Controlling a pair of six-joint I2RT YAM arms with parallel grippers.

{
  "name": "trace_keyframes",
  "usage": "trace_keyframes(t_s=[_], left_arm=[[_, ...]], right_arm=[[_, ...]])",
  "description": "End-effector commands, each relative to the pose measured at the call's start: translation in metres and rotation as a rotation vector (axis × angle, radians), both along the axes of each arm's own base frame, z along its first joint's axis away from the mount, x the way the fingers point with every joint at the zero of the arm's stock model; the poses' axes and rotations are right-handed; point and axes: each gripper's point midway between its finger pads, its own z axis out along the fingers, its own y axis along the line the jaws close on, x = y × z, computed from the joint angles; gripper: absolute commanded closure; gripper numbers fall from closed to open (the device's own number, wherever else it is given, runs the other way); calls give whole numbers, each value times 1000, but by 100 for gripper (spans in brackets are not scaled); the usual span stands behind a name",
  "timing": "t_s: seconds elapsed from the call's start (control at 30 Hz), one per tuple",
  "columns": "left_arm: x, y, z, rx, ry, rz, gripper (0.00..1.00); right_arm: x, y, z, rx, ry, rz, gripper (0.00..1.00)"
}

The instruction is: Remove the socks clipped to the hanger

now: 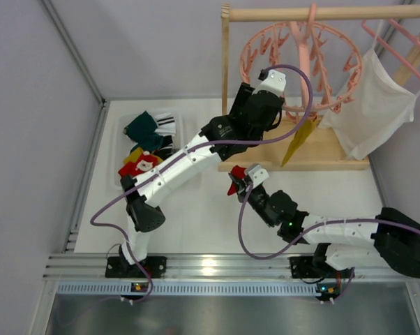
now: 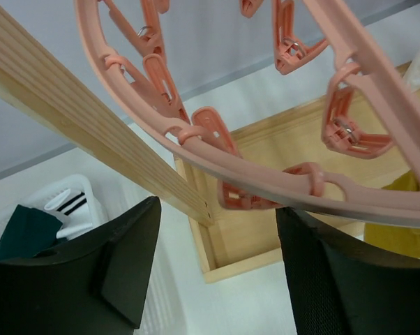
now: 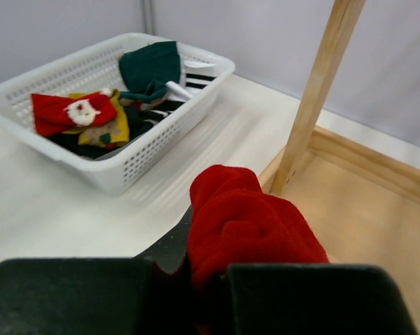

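The round pink clip hanger [image 1: 301,63] hangs from the wooden rack's top bar. One mustard yellow sock [image 1: 298,143] still hangs from a peg at its near side, and shows at the right edge of the left wrist view [image 2: 400,230]. My left gripper [image 1: 283,105] is open and empty just under the hanger's ring [image 2: 280,185], its fingers [image 2: 126,258] on either side of a peg. My right gripper [image 1: 236,183] is shut on a bunched red sock [image 3: 252,223] well above the table, between the rack and the basket.
A white basket [image 1: 121,183] at the left holds teal [image 3: 151,70], red, yellow and striped socks. The wooden rack's post [image 3: 318,91] and base frame [image 1: 328,157] stand close by. A white shirt [image 1: 374,105] hangs on a pink hanger at the right.
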Motion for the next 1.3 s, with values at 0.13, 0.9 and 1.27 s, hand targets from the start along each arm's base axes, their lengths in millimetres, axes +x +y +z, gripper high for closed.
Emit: trace_keyframes(t_s=[0.13,0.9,1.27], left_arm=[[-30,62,63,-201,-59,85,2],[-165,341,-23,-410,-68,483,2],[-180,370,-45,-455,-103,528,2]], right_arm=[[-34,-8,-15,80,152,115,100],[34,196,12,-92,271,468,100],[129,299,3,-130,286,577,91]])
